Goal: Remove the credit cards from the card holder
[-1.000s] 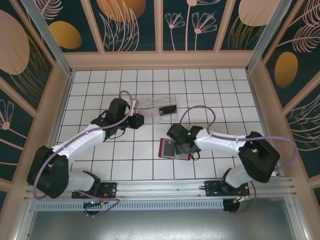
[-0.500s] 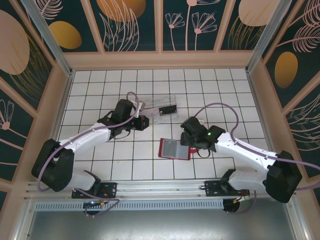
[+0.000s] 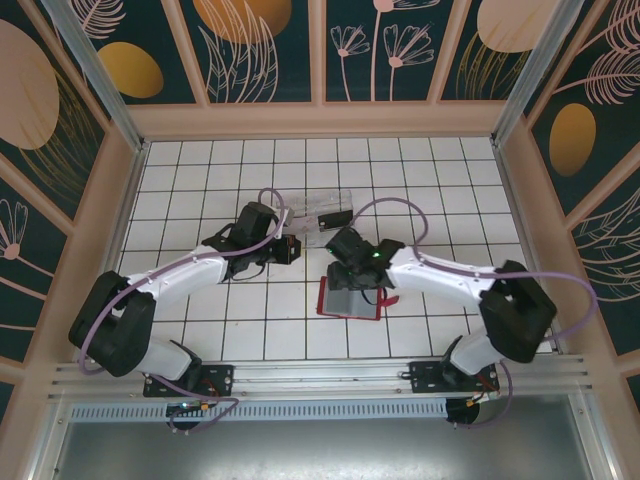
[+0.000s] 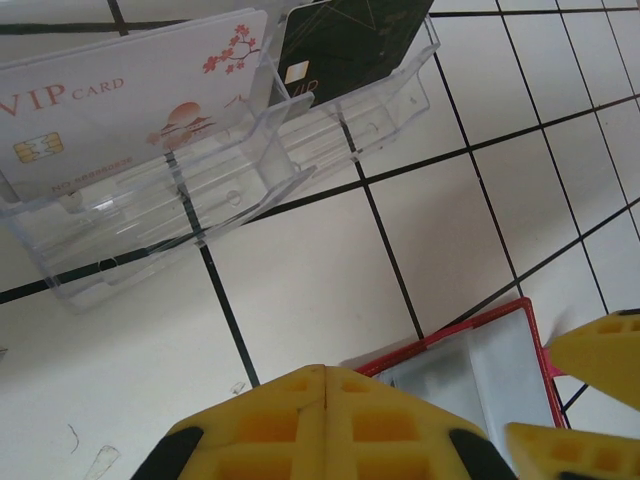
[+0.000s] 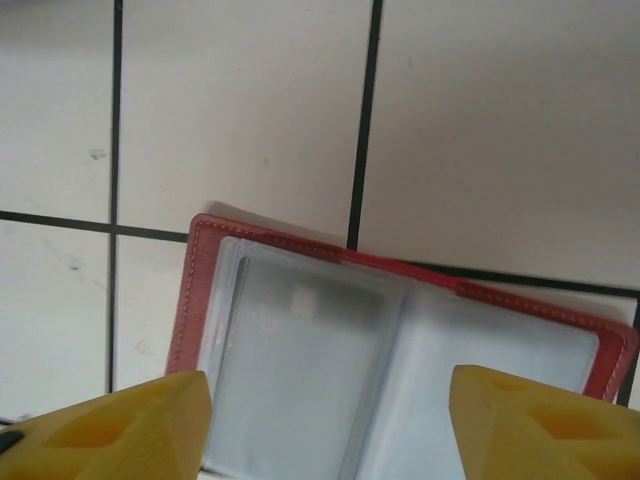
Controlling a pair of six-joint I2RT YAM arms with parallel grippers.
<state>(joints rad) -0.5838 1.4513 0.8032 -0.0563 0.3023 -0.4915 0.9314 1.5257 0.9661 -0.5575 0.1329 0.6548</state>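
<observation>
— Looking at the card holder [image 3: 347, 305]: lying open on the tiled counter [image 3: 200, 170], grey sleeves facing up, sitting exactly where it was half a second ago.
— And hunting for the credit cards [image 4: 350, 45]?
— Spotting one, dark, standing in the clear tray [image 4: 200, 215] beyond the holder, beside a white VIP card [image 4: 110, 100]. Not managing to tell whether anything is resting inside the sleeves.
— Checking the right claw [image 3: 350, 272]?
— Hovering over the holder's far edge, having swung in from the right. Spreading its fingers [image 5: 110, 425] wide on either side, gripping nothing.
— Checking the left claw [image 4: 325, 385]?
— Pressing fully together after closing, holding nothing. Hanging just beside the tray, left of the holder, having edged slightly rightward.
</observation>
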